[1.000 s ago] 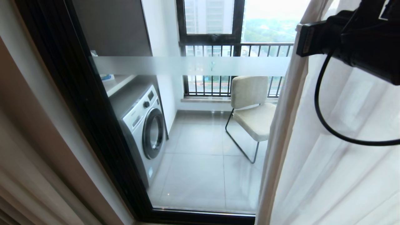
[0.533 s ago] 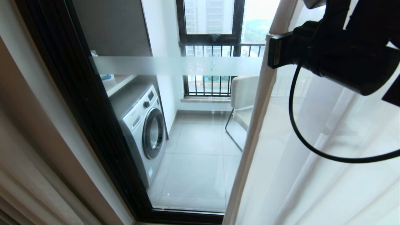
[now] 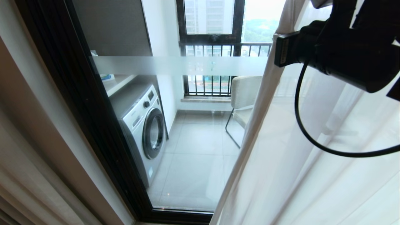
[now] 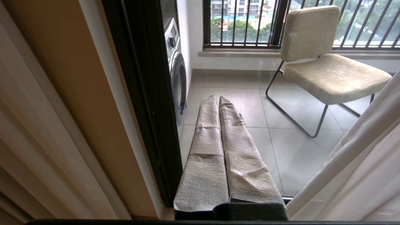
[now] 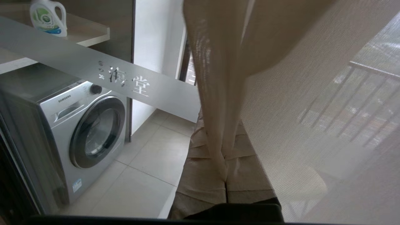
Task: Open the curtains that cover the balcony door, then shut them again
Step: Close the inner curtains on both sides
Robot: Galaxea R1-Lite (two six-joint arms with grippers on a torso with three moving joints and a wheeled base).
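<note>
The balcony door (image 3: 78,93) has a dark frame and a frosted band (image 3: 175,65) across its glass. The white sheer of the curtains (image 3: 312,156) hangs over the right part of the glass, its edge slanting down to the sill. The heavy beige layer (image 3: 18,187) is bunched at the far left. My right arm (image 3: 343,53) is raised at the sheer's edge. In the right wrist view my right gripper (image 5: 220,137) is shut on a fold of the sheer (image 5: 215,93). My left gripper (image 4: 216,97) is shut and empty, low beside the door frame (image 4: 147,109).
Behind the glass stand a washing machine (image 3: 143,125) at the left and a beige chair (image 3: 247,93) partly behind the sheer. A barred window (image 3: 212,47) is at the back. A detergent bottle (image 5: 48,17) sits on a shelf above the washer.
My right arm has moved left with the sheer in its grip. The sheer's edge now lies farther left across the glass and covers more of the chair. The left arm has not moved.
</note>
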